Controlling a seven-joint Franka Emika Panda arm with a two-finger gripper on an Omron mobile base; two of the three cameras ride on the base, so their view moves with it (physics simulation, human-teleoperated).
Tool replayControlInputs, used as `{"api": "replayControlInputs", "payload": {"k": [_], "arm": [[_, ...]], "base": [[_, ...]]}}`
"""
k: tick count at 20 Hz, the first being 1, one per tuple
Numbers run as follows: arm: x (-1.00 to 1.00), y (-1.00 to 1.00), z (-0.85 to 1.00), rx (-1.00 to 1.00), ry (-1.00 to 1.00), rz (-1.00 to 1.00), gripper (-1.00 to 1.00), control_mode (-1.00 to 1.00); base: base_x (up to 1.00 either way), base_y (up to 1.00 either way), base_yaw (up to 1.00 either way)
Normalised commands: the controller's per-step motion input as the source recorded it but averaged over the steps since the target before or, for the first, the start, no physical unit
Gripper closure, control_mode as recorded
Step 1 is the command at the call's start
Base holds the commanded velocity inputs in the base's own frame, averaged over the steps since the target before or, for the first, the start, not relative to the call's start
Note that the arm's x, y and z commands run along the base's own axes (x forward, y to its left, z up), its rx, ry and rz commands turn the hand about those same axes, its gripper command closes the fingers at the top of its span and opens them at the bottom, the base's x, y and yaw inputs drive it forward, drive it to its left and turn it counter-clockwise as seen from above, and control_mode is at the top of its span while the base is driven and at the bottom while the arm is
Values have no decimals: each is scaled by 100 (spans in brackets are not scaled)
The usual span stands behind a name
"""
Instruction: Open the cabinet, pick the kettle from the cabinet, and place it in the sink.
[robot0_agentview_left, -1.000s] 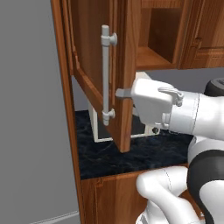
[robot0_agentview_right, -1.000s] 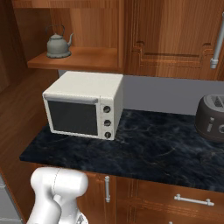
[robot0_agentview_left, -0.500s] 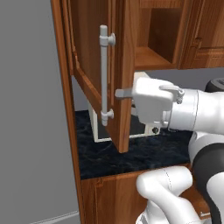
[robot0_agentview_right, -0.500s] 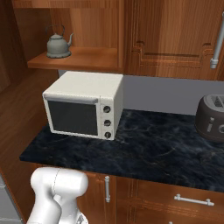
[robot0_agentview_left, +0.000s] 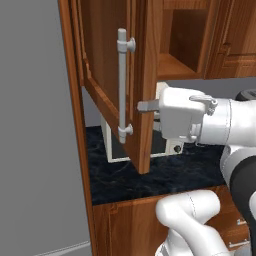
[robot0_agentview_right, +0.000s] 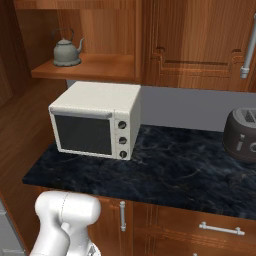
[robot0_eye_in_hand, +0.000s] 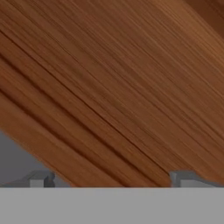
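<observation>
Standing swung out, the cabinet (robot0_agentview_left: 112, 90) door shows its long grey bar handle (robot0_agentview_left: 122, 86) at nine o'clock of the gripper (robot0_agentview_left: 150, 106), whose spread, empty fingertips (robot0_eye_in_hand: 40, 178) sit right against the door's wood. On the open shelf (robot0_agentview_right: 95, 67) rests the kettle (robot0_agentview_right: 65, 51), at eleven o'clock above the white toaster oven (robot0_agentview_right: 95, 120) on the dark tabletop (robot0_agentview_right: 175, 170).

Even, bright rendered light; soft shadows, no glare; hand view close-up, wood grain blurred.
</observation>
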Motion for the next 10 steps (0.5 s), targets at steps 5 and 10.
{"api": "replayControlInputs", "payload": {"k": [5, 10], "arm": [[-35, -37, 8, 16, 0, 0, -100, -100], [-43, -40, 11, 14, -1, 0, -100, -100]], "base": [[0, 0, 0], [0, 0, 0]]}}
